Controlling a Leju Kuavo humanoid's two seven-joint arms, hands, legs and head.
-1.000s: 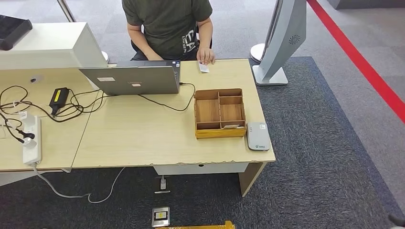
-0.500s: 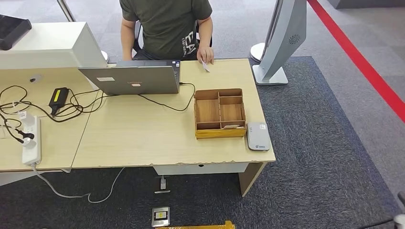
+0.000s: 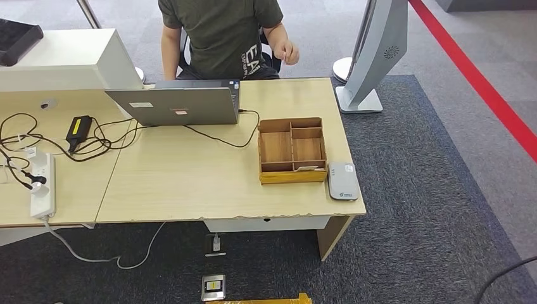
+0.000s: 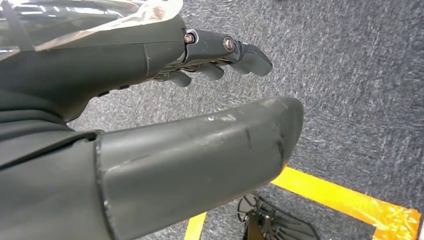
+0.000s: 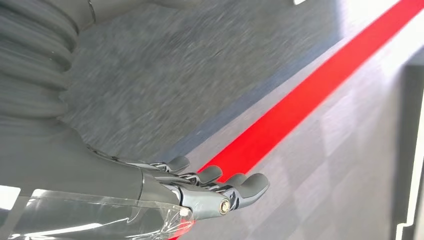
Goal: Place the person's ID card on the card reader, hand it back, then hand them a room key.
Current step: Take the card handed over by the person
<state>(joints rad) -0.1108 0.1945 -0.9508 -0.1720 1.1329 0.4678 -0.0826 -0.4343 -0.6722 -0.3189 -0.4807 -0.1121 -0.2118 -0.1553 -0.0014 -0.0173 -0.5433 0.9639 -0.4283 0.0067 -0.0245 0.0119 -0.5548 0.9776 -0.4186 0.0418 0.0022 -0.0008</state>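
The grey card reader [image 3: 342,181] lies flat at the desk's near right corner, touching the wooden divided tray [image 3: 292,150]. A pale card [image 3: 307,168] lies in the tray's front right compartment. Across the desk a seated person holds one hand [image 3: 288,50] raised above the far edge; any card in it is too small to make out. My left hand [image 4: 100,65] hangs over the carpet with thumb and fingers apart and nothing in it. In the right wrist view my right hand [image 5: 150,185] is also empty, its fingers lightly curled over grey floor beside a red line.
An open laptop [image 3: 174,104] stands at the desk's far middle, its cable running towards the tray. A power strip [image 3: 41,187] and tangled cables [image 3: 76,142] cover the left desk. A white pedestal [image 3: 370,50] stands right of the desk. Yellow tape [image 4: 345,200] marks the carpet.
The person lifted the white card off the desk's far edge and raised that hand. The part of my right arm at the head view's lower right corner has gone from there.
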